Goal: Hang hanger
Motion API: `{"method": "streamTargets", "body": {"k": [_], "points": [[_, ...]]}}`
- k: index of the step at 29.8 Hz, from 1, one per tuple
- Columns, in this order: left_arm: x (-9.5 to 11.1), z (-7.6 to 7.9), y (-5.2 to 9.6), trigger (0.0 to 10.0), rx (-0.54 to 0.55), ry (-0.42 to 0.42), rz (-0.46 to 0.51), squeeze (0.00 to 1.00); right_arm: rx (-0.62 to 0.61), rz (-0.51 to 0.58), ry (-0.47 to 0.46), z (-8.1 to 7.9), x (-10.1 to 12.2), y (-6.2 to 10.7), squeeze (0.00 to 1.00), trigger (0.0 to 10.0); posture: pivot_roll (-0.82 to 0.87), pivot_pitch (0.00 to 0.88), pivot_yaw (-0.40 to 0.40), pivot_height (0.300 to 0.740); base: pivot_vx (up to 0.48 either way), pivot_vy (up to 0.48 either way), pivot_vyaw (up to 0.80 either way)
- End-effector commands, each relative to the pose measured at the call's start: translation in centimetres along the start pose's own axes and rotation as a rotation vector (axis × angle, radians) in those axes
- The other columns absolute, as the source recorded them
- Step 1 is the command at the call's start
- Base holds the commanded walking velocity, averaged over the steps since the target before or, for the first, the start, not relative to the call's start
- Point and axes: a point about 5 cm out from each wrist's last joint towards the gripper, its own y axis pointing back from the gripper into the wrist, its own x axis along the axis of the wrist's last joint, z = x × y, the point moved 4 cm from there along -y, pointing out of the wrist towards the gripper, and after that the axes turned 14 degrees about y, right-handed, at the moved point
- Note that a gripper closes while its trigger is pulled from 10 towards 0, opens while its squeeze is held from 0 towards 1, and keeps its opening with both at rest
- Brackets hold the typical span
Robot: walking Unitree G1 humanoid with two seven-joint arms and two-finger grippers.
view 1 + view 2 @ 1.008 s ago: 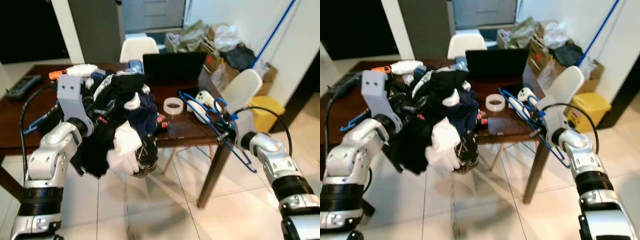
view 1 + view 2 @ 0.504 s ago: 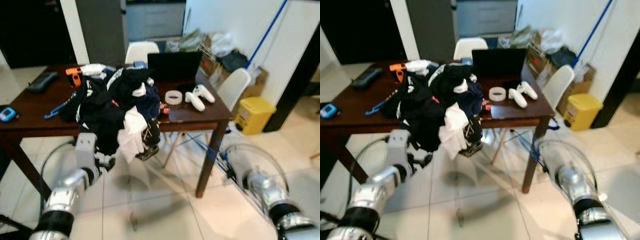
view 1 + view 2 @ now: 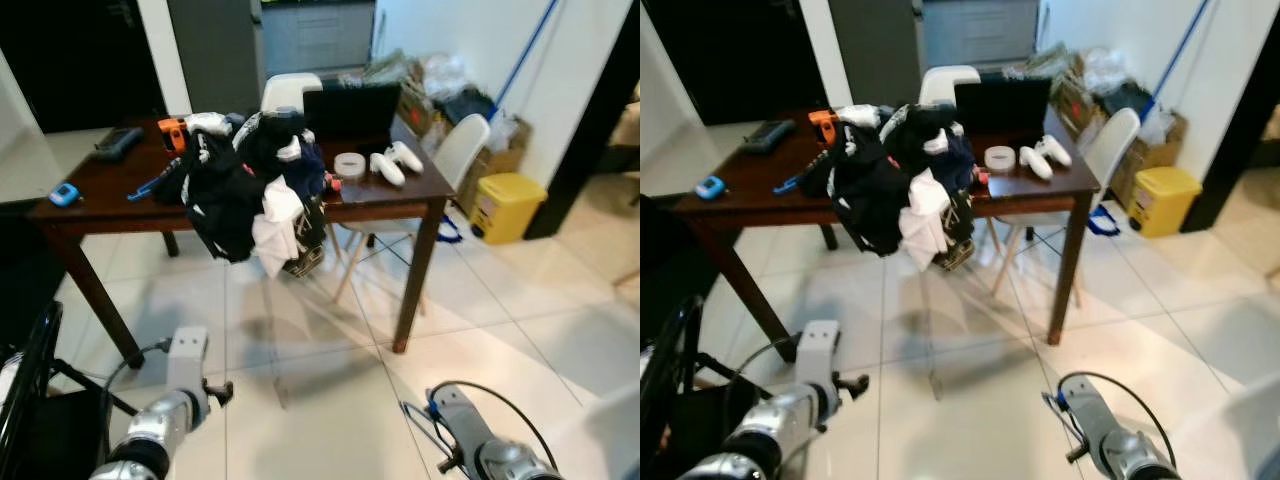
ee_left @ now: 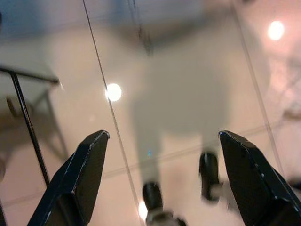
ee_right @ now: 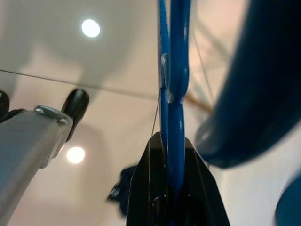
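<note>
Low on the left, the left gripper (image 4: pixel 160 179) hangs over the pale tiled floor (image 3: pixel 320 360), fingers (image 4: pixel 82 179) spread wide, holding nothing. Beyond it, the dark wooden table (image 3: pixel 100 200) carries a heap of clothes (image 3: pixel 250 190) spilling over its front edge. Down on the right, the right gripper (image 5: pixel 171 155) is clamped on the blue hanger (image 5: pixel 174 70), well above the floor.
</note>
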Motion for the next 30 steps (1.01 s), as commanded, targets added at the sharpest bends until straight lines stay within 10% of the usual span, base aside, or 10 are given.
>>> {"method": "streamTargets", "body": {"k": [1, 14, 30], "points": [[-1.0, -0.5, 0.0, 10.0, 0.025, -0.058, -0.031, 0.0, 0.009, -0.005, -0.031, -0.6, 0.3, -0.2, 0.0, 10.0, 0.02, 0.0, -0.023, 0.74, -0.356, 0.0, 0.0], [-5.5, 0.0, 0.2, 10.0, 0.038, -0.277, -0.149, 0.0, 0.038, -0.054, 0.149, -2.8, 0.5, -0.6, 0.0, 10.0, 0.02, 0.0, 0.004, 0.74, -0.355, 0.0, 0.0], [-5.9, 0.8, 0.2, 10.0, 0.034, -0.315, -0.151, 0.0, 0.062, -0.08, 0.164, -3.2, 0.0, -0.6, 0.0, 10.0, 0.03, 0.0, 0.01, 0.74, -0.304, 0.0, -0.49]]}}
